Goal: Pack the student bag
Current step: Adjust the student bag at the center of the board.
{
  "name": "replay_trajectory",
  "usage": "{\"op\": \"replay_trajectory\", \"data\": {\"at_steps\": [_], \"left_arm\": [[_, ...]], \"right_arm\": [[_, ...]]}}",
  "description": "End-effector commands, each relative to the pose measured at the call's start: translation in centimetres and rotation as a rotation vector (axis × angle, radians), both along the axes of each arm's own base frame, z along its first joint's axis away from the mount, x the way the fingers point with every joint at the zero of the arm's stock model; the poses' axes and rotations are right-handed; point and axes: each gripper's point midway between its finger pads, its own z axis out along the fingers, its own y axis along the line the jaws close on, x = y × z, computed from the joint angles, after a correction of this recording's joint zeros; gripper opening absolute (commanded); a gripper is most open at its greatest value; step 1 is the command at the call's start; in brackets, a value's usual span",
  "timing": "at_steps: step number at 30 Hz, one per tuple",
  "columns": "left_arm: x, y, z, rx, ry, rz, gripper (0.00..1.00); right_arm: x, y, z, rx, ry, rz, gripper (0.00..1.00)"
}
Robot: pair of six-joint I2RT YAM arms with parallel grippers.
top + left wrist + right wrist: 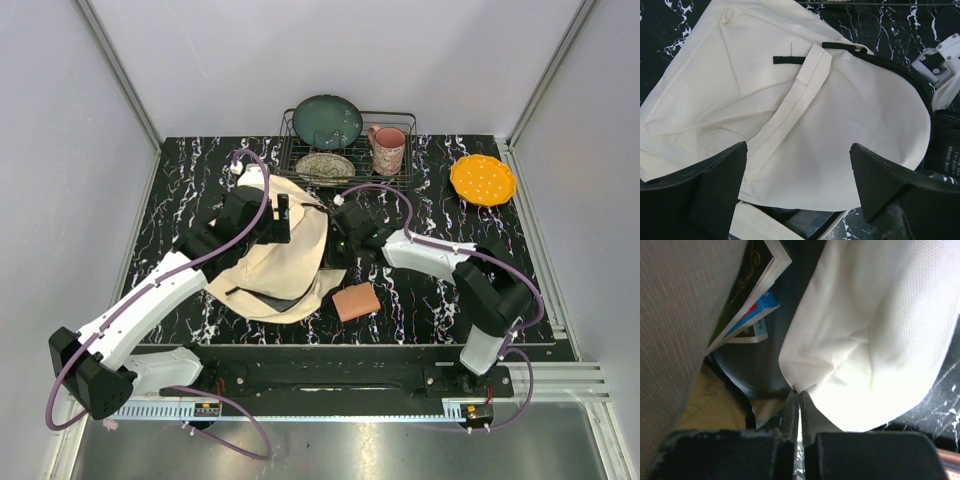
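Note:
The student bag (280, 265), a cream canvas backpack with black lining, lies left of centre on the black marbled table. My left gripper (283, 218) hovers open over it. In the left wrist view my left gripper (797, 147) frames the bag's cream flap (840, 130) and strap, above a dark opening. My right gripper (340, 235) is at the bag's right edge. In the right wrist view my right gripper (799, 392) is shut, pinching the cream fabric (875, 330). Inside the bag I see a black-covered book (752, 285) and a blue box (757, 320).
A wire dish rack (398, 114) at the back holds a dark green plate (328, 120), a patterned plate (325, 167) and a pink mug (388, 150). An orange plate (482, 180) lies at the back right. A terracotta block (356, 301) lies next to the bag's lower right edge.

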Motion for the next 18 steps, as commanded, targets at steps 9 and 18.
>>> {"op": "replay_trajectory", "data": {"at_steps": [9, 18], "left_arm": [[0.9, 0.6, 1.0, 0.007, -0.037, 0.034, 0.88], [1.2, 0.6, 0.0, 0.025, -0.014, 0.048, 0.89]], "right_arm": [[-2.9, -4.2, 4.1, -0.009, -0.106, -0.041, 0.00], [-5.8, -7.3, 3.6, 0.091, -0.082, -0.167, 0.00]]}}
